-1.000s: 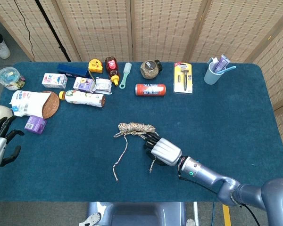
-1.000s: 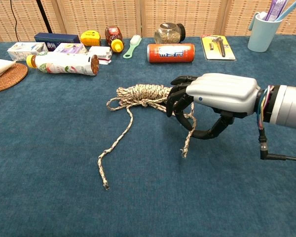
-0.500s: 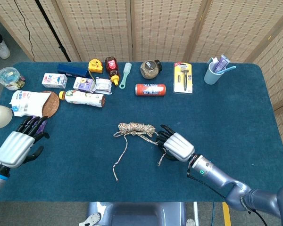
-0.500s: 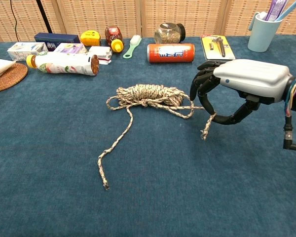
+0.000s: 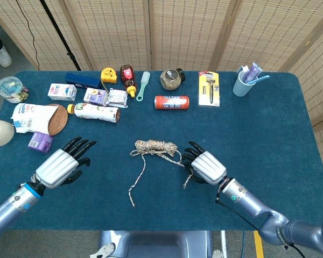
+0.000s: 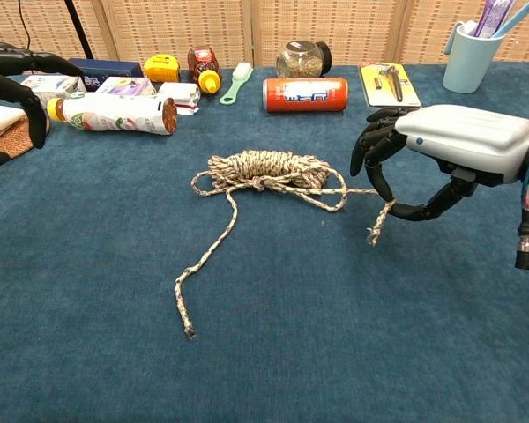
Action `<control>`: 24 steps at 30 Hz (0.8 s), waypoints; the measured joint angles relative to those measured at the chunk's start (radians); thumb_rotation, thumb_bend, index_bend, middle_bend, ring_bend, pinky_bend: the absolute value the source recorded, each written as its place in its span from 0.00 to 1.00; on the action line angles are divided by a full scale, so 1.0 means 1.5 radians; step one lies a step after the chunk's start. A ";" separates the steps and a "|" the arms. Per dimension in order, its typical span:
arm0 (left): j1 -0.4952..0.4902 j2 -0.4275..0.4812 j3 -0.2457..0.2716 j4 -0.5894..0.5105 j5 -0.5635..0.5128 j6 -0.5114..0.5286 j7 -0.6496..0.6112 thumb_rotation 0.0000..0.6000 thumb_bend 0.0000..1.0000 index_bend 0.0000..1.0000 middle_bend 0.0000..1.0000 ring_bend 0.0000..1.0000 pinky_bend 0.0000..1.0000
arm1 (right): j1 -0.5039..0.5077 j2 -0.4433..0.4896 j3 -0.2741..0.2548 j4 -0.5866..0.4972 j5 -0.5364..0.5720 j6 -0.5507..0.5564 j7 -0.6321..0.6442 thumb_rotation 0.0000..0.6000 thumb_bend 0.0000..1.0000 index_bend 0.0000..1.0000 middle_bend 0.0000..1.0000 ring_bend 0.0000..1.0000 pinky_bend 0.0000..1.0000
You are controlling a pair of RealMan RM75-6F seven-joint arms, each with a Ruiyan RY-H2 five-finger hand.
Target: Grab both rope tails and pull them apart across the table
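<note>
Fingers of the right hand [image 6: 441, 163] curl round one rope tail [image 6: 376, 222], pinching it near its tip, its frayed end hanging just below the hand; the chest view shows this grip plainly, the strand running taut from the coiled rope [image 6: 269, 169] to the dark fingertips; in the head view the same hand [image 5: 206, 166] lies palm down at the right of the coil, and the hold is harder to make out there; the left hand [image 5: 62, 164] hovers over the blue table [image 5: 269, 134] well apart from the rope, fingers spread and holding nothing; only its dark fingertips show at the left edge of the chest view, near a lying bottle [image 6: 115, 113]; the other rope tail [image 6: 203, 264] lies loose on the table, trailing from the coil toward the near edge, touched by neither hand; the head view alone shows the whole left arm and a bowl [image 5: 0, 133] at the table's left edge; along the far side sit a red can [image 5: 171, 102], a glass jar [image 5: 172, 78] and a blue cup [image 5: 242, 83].
</note>
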 measured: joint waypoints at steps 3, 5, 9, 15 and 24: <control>-0.020 -0.018 0.002 0.008 0.011 -0.013 0.001 1.00 0.40 0.44 0.00 0.00 0.00 | -0.006 0.000 0.002 -0.002 0.002 0.000 -0.003 1.00 0.39 0.61 0.31 0.18 0.00; -0.030 -0.027 0.005 0.013 0.018 -0.019 0.005 1.00 0.40 0.44 0.00 0.00 0.00 | -0.008 0.000 0.003 -0.003 0.003 0.000 -0.003 1.00 0.39 0.61 0.31 0.18 0.00; -0.046 -0.046 0.010 0.023 0.031 -0.026 0.017 1.00 0.41 0.44 0.00 0.00 0.00 | -0.010 0.000 0.004 -0.004 0.004 -0.006 -0.004 1.00 0.39 0.62 0.31 0.18 0.00; -0.070 -0.073 0.023 0.043 0.049 -0.044 0.031 1.00 0.40 0.44 0.00 0.00 0.00 | -0.014 -0.003 0.008 -0.002 0.005 -0.008 -0.003 1.00 0.39 0.62 0.31 0.18 0.00; -0.100 -0.121 0.039 0.071 0.052 -0.065 0.027 1.00 0.41 0.44 0.00 0.00 0.00 | -0.020 -0.009 0.008 0.005 0.004 -0.013 0.000 1.00 0.39 0.62 0.31 0.18 0.00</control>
